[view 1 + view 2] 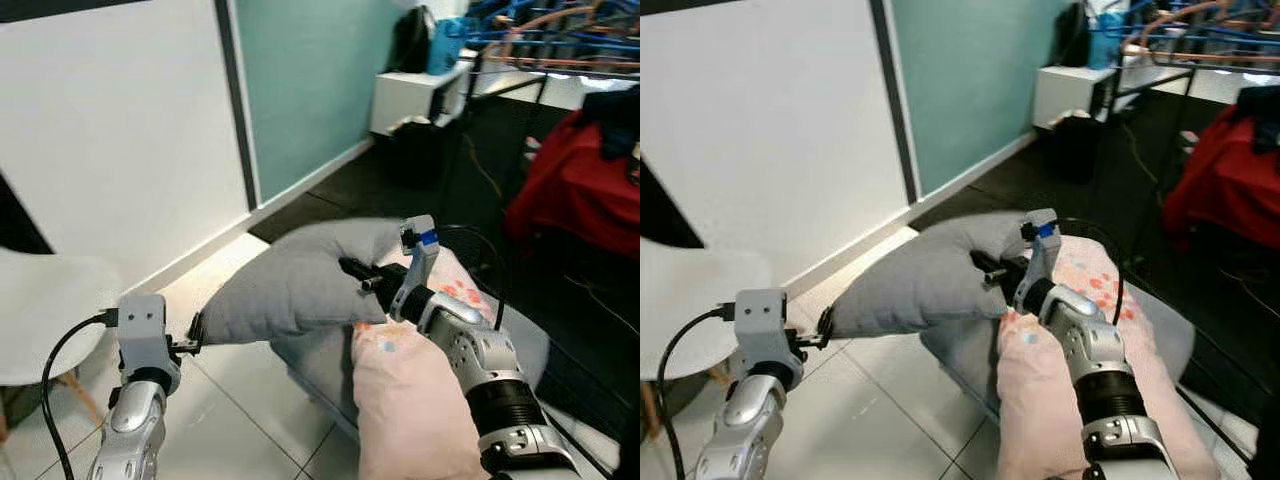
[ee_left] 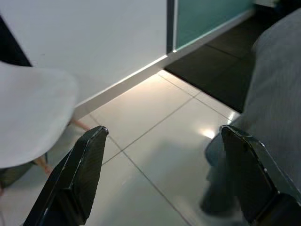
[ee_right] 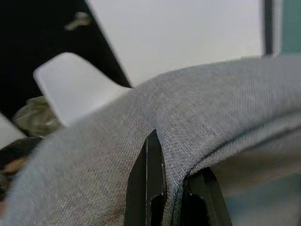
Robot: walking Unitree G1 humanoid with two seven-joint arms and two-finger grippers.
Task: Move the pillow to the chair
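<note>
At centre frame the grey pillow (image 1: 290, 285) is held aloft — pinched by the right hand (image 1: 352, 272). The left hand (image 2: 162, 176) is spread wide beside its left corner. The white chair (image 1: 45, 310) is seen at lower left.

My right gripper (image 3: 167, 188), matt black plastic fingers, pinches the grey pillow (image 1: 290, 285), a finely woven matt cloth. Lower right lies a pink cushion (image 1: 410, 400) of soft printed fabric. The floor tiles (image 2: 155, 141) are glossy and mirror the light. At left, the white chair (image 2: 33, 113) has a smooth plastic shell. My arms look like brushed silver metal.
</note>
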